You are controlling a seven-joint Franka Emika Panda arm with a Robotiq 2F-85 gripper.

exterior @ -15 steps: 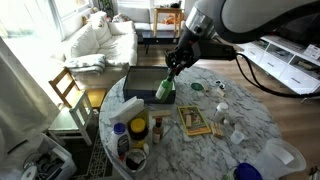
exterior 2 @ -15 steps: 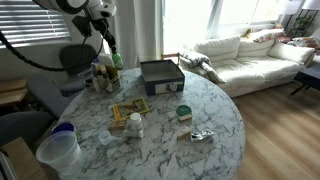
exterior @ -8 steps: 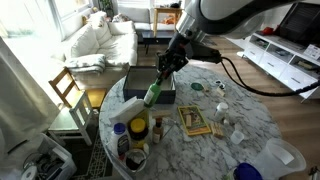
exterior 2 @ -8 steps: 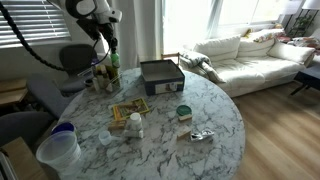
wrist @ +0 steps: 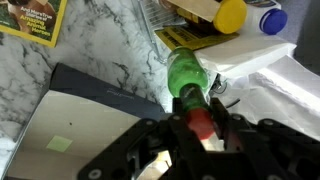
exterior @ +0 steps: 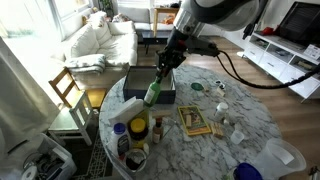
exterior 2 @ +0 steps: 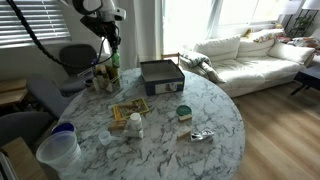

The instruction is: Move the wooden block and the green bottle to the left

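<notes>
Clearly, the pincer [exterior: 161,72] is clamped narrow on the neck of the green bottle [exterior: 152,93]. The bottle hangs below it and appears clear of the table [exterior: 235,135]. Its long axis is tilted, with the base lower than the cap. In the wrist view the bottle's base points away from the pincer, past the dark grey tray [wrist: 90,100] toward the wire basket. The wooden block [exterior: 194,120] lies flat on the table, well apart from the pincer. The arm reaches down steeply over the tray with its wrist angled. Setting the bottle down probably depends on the gap between tray and jug.
</notes>
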